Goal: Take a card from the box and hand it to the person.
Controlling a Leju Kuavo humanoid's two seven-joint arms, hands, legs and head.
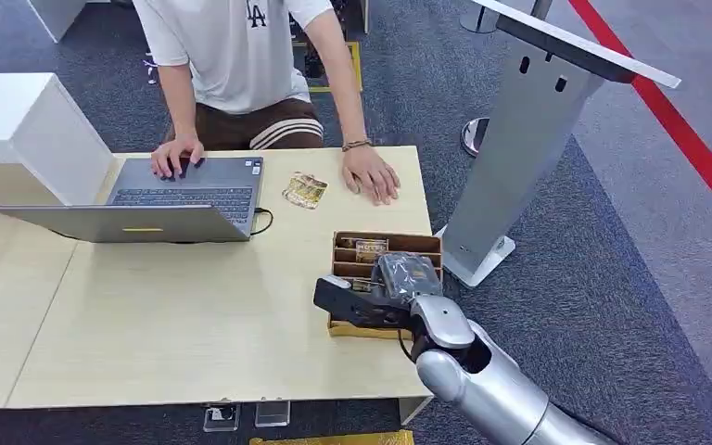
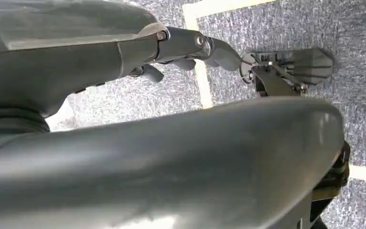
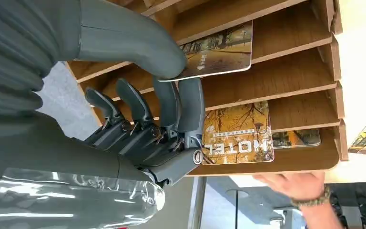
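On the pale table (image 1: 195,315), the right robot hand (image 3: 167,109) pinches a card (image 3: 219,52) in the box (image 3: 286,81)

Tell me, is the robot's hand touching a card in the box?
Touching. In the right wrist view the right hand has its thumb pressed on top of a card in the wooden box, with a finger beneath that card's edge.

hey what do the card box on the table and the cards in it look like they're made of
The box looks like thin wood or plywood, matte brown: grain lines and pale cut edges show on its dividers. The cards seem to be glossy plastic or coated card, printed with an autumn scene and the word HOTEL; a light sheen shows on them. The right hand pinches one card.
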